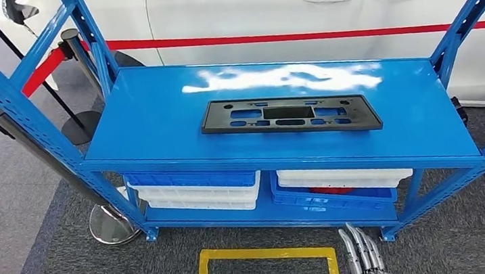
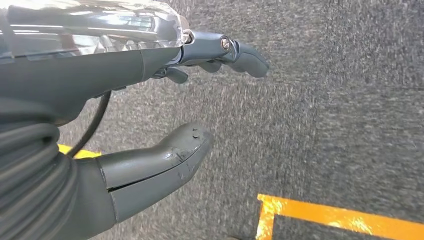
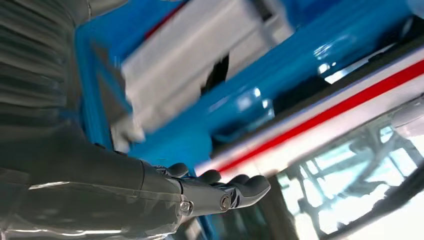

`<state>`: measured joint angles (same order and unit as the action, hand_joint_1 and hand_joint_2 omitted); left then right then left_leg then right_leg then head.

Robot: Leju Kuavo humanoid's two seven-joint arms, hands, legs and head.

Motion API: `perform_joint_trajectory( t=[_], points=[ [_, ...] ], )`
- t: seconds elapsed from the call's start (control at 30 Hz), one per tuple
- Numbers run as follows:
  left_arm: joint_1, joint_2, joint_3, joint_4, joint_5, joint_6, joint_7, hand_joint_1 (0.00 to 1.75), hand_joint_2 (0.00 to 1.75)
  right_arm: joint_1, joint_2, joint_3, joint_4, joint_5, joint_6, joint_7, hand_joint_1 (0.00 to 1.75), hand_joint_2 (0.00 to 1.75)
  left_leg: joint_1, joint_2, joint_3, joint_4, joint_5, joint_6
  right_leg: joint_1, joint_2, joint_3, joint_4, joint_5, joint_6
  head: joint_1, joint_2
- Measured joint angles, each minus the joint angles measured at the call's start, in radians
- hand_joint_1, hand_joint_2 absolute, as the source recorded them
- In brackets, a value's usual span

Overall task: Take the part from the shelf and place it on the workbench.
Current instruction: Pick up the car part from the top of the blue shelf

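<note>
A flat black rectangular part (image 1: 290,114) with several cut-outs lies in the middle of the blue shelf's top board (image 1: 150,126). Low in the head view my right hand (image 1: 365,255) hangs in front of the shelf, well below the part, fingers straight. In the right wrist view the same hand (image 3: 200,192) holds nothing and sits close to the shelf's blue frame (image 3: 280,65). My left hand (image 2: 150,65) hangs over the grey carpet, its thumb (image 2: 165,160) apart from the fingers, with nothing in it.
White and blue bins (image 1: 198,189) (image 1: 340,181) fill the lower shelf. A white car (image 1: 267,5) stands right behind the shelf, with a red barrier belt (image 1: 297,36) across it. A stanchion base (image 1: 110,226) sits at the shelf's left foot. Yellow floor tape (image 1: 266,253) marks a square before the shelf.
</note>
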<state>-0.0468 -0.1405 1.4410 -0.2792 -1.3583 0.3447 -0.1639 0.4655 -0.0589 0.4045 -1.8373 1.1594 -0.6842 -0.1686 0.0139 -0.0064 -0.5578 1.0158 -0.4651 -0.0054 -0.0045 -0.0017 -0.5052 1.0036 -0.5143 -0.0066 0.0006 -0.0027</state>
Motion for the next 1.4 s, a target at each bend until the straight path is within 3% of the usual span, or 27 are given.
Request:
perform_joint_trajectory(
  t=[0.13, 0.27, 0.43, 0.7, 0.83, 0.9, 1.0, 1.03, 1.1, 1.13, 1.17, 1.2, 1.23, 1.3, 1.33, 1.4],
  points=[
    [-0.004, 0.006, -0.004, 0.002, -0.014, -0.002, 0.002, 0.00, 1.75, -0.039, -0.022, 0.005, 0.018, 0.307, -0.004, 0.176, 0.00, 1.75, -0.004, 0.000, 0.000, 0.000, -0.003, 0.009, -0.003, 0.000, 0.004, -0.008, 0.002, 0.004, 0.000, 0.000],
    [-0.008, 0.008, -0.008, 0.005, -0.017, -0.004, 0.003, 0.00, 1.75, -0.088, -0.094, 0.066, 0.043, 0.400, -0.005, 0.326, 0.00, 1.75, -0.007, 0.001, 0.000, 0.001, -0.003, 0.016, -0.006, 0.000, 0.004, -0.012, 0.005, 0.014, 0.000, 0.000],
    [-0.009, 0.011, -0.009, 0.006, -0.019, -0.006, 0.005, 0.00, 1.75, -0.117, -0.141, 0.114, 0.061, 0.402, -0.005, 0.360, 0.00, 1.75, -0.009, 0.001, 0.000, 0.001, -0.003, 0.018, -0.008, 0.000, 0.004, -0.013, 0.006, 0.031, 0.000, 0.000],
    [-0.009, 0.013, -0.009, 0.007, -0.016, -0.015, 0.005, 0.00, 1.75, -0.145, -0.164, 0.153, 0.081, 0.402, -0.005, 0.396, 0.00, 1.75, -0.009, 0.001, 0.001, 0.000, -0.002, 0.018, -0.007, 0.000, 0.003, -0.011, 0.005, 0.032, 0.000, 0.000],
    [-0.009, 0.013, -0.008, 0.008, 0.008, -0.023, -0.001, 0.00, 0.00, -0.158, -0.165, 0.173, 0.093, 0.402, -0.005, 0.414, 0.00, 1.75, -0.011, 0.000, 0.000, 0.004, -0.004, 0.021, -0.010, 0.000, 0.003, -0.013, 0.006, 0.035, -0.001, 0.000],
    [-0.010, 0.014, -0.006, 0.009, 0.016, -0.026, -0.006, 0.00, 0.00, -0.163, -0.165, 0.184, 0.097, 0.403, -0.006, 0.421, 0.00, 1.75, -0.014, 0.000, -0.001, 0.006, -0.007, 0.026, -0.013, -0.001, 0.004, -0.017, 0.007, 0.041, -0.001, 0.000],
    [-0.009, 0.015, -0.005, 0.010, 0.018, -0.029, -0.007, 0.00, 0.00, -0.166, -0.165, 0.199, 0.103, 0.403, -0.007, 0.433, 0.00, 1.75, -0.006, 0.001, 0.013, -0.021, 0.002, 0.038, -0.012, -0.001, 0.002, 0.001, -0.008, 0.048, 0.001, 0.000],
    [-0.010, 0.015, -0.005, 0.010, 0.018, -0.029, -0.007, 0.00, 0.00, -0.167, -0.165, 0.203, 0.105, 0.403, -0.007, 0.437, 0.00, 1.75, -0.003, 0.002, 0.019, -0.031, 0.006, 0.042, -0.012, -0.001, -0.014, 0.037, -0.029, 0.049, 0.003, 0.000],
    [-0.010, 0.015, -0.005, 0.011, 0.016, -0.029, -0.007, 0.00, 0.00, -0.168, -0.165, 0.210, 0.113, 0.402, -0.009, 0.444, 0.00, 1.75, -0.003, 0.004, 0.022, -0.035, 0.007, 0.046, -0.013, 0.000, -0.081, 0.160, -0.089, 0.050, 0.006, 0.000],
    [-0.010, 0.015, -0.005, 0.011, 0.016, -0.029, -0.007, 0.00, 0.00, -0.168, -0.165, 0.213, 0.117, 0.402, -0.009, 0.446, 0.00, 1.75, -0.003, 0.003, 0.023, -0.035, 0.006, 0.045, -0.015, 0.000, -0.118, 0.222, -0.109, 0.051, 0.006, 0.000],
    [-0.010, 0.015, -0.005, 0.011, 0.015, -0.030, -0.007, 0.00, 0.00, -0.168, -0.165, 0.216, 0.121, 0.402, -0.010, 0.447, 0.00, 1.75, -0.003, 0.003, 0.025, -0.034, 0.003, 0.044, -0.017, 0.000, -0.142, 0.257, -0.110, 0.053, 0.006, 0.000],
    [-0.009, 0.015, -0.005, 0.011, 0.014, -0.030, -0.007, 0.00, 0.00, -0.168, -0.165, 0.218, 0.125, 0.402, -0.010, 0.447, 0.00, 1.75, -0.002, 0.002, 0.028, -0.032, 0.000, 0.041, -0.021, 0.000, -0.148, 0.254, -0.089, 0.055, 0.006, 0.000],
    [-0.009, 0.015, -0.005, 0.011, 0.013, -0.031, -0.007, 0.00, 0.00, -0.169, -0.165, 0.220, 0.129, 0.402, -0.010, 0.449, 0.00, 1.75, -0.001, 0.000, 0.032, -0.030, -0.005, 0.037, -0.024, 0.000, -0.134, 0.211, -0.050, 0.056, 0.006, 0.000],
    [-0.008, 0.015, -0.005, 0.012, 0.010, -0.033, -0.007, 0.00, 0.00, -0.171, -0.165, 0.223, 0.136, 0.401, -0.010, 0.453, 0.00, 1.75, 0.000, -0.003, 0.037, -0.020, -0.018, 0.023, -0.028, 0.000, -0.082, 0.084, 0.020, 0.055, 0.009, 0.000],
    [-0.008, 0.015, -0.005, 0.012, 0.008, -0.034, -0.008, 0.00, 0.00, -0.173, -0.165, 0.226, 0.140, 0.401, -0.010, 0.455, 0.00, 1.75, -0.001, -0.004, 0.037, -0.016, -0.024, 0.015, -0.027, 0.001, -0.064, 0.041, 0.036, 0.051, 0.010, 0.000],
    [-0.009, 0.016, -0.005, 0.012, 0.007, -0.034, -0.009, 0.00, 0.00, -0.176, -0.165, 0.233, 0.146, 0.401, -0.011, 0.460, 0.00, 1.75, -0.002, -0.004, 0.035, -0.012, -0.031, 0.001, -0.021, 0.005, -0.058, 0.022, 0.031, 0.039, 0.009, 0.000]
  ],
)
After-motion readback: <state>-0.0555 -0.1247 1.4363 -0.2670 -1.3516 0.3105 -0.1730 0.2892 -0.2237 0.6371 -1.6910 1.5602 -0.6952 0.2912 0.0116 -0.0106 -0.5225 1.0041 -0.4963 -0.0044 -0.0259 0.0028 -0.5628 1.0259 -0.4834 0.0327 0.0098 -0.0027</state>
